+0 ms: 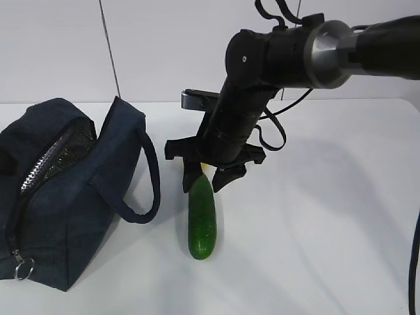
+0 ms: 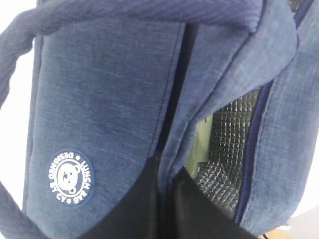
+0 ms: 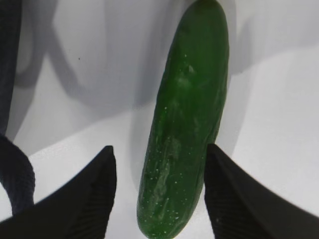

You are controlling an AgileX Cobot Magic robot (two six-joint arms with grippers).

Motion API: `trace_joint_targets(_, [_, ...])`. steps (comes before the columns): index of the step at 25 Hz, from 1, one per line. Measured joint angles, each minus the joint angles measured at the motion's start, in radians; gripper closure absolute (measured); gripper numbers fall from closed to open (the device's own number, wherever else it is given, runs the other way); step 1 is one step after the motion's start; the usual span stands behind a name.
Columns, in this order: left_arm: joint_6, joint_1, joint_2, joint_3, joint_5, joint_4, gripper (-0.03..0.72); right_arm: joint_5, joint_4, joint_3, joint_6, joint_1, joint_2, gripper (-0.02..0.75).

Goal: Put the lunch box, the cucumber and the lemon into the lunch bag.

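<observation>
**So, cucumber sitting between the right gripper's fingers**

Basically the cucumber (image 1: pixel 202 223) lies flat on the white worktop (image 1: pixel 315 223), just right of the lunch bag (image 1: pixel 59 190). The right gripper (image 1: pixel 209 177) is down over its far end, jaws open on either side, the right finger about touching, not clamped. A bit of yellow peeks out behind it. The bag's zipper is open, showing silvery lining. The left gripper (image 2: pixel 164 199) is closed, pinching the bag's fabric edge.
</observation>
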Motion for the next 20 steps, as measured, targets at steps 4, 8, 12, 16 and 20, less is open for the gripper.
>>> trace_joint_targets(4, [0.0, 0.0, 0.0, 0.0, 0.0, 0.001, 0.69, 0.0, 0.006, 0.0, 0.004, 0.0, 0.01, 0.33])
trace_joint_targets(8, [0.0, 0.0, 0.0, 0.0, 0.0, 0.001, 0.69, -0.002, 0.014, 0.0, 0.004, 0.0, 0.028, 0.283])
trace_joint_targets(12, [-0.002, 0.0, 0.0, 0.0, 0.0, 0.002, 0.69, -0.012, 0.014, 0.0, 0.006, 0.0, 0.04, 0.167])
trace_joint_targets(16, [-0.002, 0.0, 0.0, 0.0, 0.0, 0.002, 0.69, -0.026, 0.014, 0.0, 0.006, 0.0, 0.043, 0.143])
trace_joint_targets(20, [-0.002, 0.0, 0.0, 0.0, 0.0, 0.002, 0.69, -0.026, 0.017, -0.001, 0.006, 0.0, 0.068, 0.141])
